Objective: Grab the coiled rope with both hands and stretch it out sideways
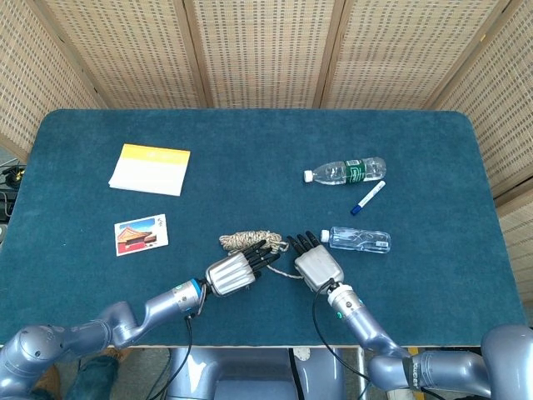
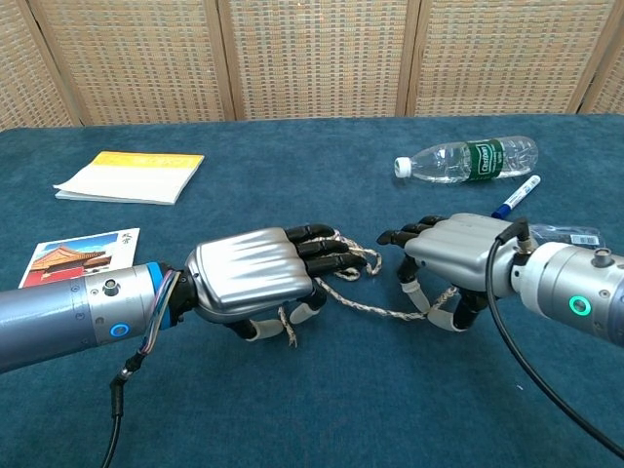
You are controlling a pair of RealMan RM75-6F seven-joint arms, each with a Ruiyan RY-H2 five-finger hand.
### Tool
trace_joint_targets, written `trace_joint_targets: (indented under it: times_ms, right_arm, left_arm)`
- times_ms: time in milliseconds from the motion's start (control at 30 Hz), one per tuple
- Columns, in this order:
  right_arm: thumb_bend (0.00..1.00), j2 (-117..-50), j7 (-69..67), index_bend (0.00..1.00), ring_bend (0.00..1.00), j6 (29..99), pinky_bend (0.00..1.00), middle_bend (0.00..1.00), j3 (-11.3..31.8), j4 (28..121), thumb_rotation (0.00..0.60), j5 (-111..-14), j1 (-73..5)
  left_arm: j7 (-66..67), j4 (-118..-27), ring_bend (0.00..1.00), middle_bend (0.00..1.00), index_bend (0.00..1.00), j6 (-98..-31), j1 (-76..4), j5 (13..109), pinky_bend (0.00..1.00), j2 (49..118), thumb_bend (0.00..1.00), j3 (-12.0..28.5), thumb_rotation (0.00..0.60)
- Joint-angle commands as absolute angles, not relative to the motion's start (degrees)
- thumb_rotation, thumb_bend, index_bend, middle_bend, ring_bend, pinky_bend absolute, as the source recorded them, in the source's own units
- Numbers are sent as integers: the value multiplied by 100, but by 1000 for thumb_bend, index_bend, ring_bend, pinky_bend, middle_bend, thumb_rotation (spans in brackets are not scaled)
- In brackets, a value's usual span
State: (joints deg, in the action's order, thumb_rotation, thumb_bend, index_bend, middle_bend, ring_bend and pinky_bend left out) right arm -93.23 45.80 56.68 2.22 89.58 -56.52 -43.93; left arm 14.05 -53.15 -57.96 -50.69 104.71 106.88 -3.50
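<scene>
Palms-down left hand (image 2: pixel 255 279) and right hand (image 2: pixel 458 255), each gripping the rope (image 2: pixel 375 304).

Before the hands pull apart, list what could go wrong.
The left hand sits over the rope without a clearly closed grip, so the coil may slip free. The right hand pulling sideways could knock the clear bottle beside it. The bunched coil might snag instead of paying out.

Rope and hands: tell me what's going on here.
Two robot hands are working a coiled rope on the blue table. The left hand lies over the coil; the right hand has a strand in its curled fingers. A slack length runs between them, so nothing is stretched yet.
</scene>
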Motion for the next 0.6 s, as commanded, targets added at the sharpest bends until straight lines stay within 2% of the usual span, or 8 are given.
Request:
trace_joint_targets:
  times_ms: [33,600]
  right_arm:
    - [428,-9320,4573,605,0,5670,0,0,219,8959,600,-5647,-4392]
    - [428,-9300,4509,608,0,5676,0,0,188,8931,600,-5636,-4394]
  left_arm:
    - [1392,-5304,0,0,547,-5792,-5071,10448,0,10702,361,-358,600]
    - [1294,-5110,0,0,595,-5826,-5080,10330,0,10848,370,-457,600]
